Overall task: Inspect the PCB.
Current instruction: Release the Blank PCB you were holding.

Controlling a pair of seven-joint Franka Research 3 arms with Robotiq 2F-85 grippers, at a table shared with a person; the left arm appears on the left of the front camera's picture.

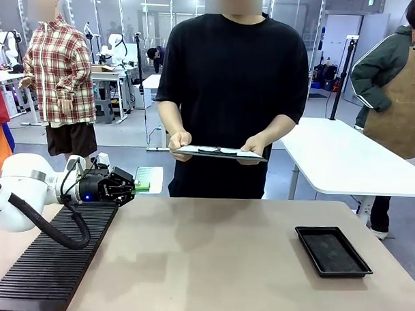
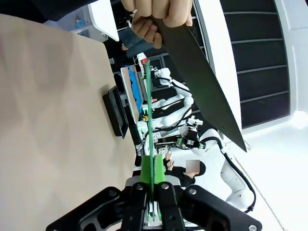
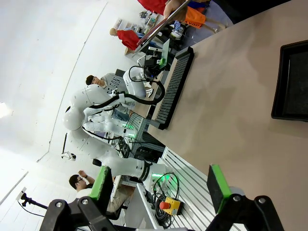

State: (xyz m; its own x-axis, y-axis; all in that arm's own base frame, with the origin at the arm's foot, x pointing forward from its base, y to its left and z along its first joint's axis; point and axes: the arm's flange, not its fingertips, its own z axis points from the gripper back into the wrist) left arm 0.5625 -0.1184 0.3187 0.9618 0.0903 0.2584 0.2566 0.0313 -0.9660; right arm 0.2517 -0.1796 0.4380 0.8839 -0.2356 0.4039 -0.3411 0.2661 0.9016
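- PCB (image 1: 149,177): you have it pinched by one edge in your left gripper (image 1: 134,186), jaws closed on it; it is raised near the table's (image 1: 217,265) far left corner
- Your right gripper (image 3: 159,186) stands with jaws wide apart, holding nothing
- Beyond, the person holds a clipboard (image 1: 221,153) in both hands; the black tray (image 1: 332,251) lies well apart, on the right

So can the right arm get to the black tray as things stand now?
Probably yes. The right gripper is open and holds nothing. The black tray lies on the right part of the table with bare tabletop around it, and the left gripper, shut on the PCB, is far off.
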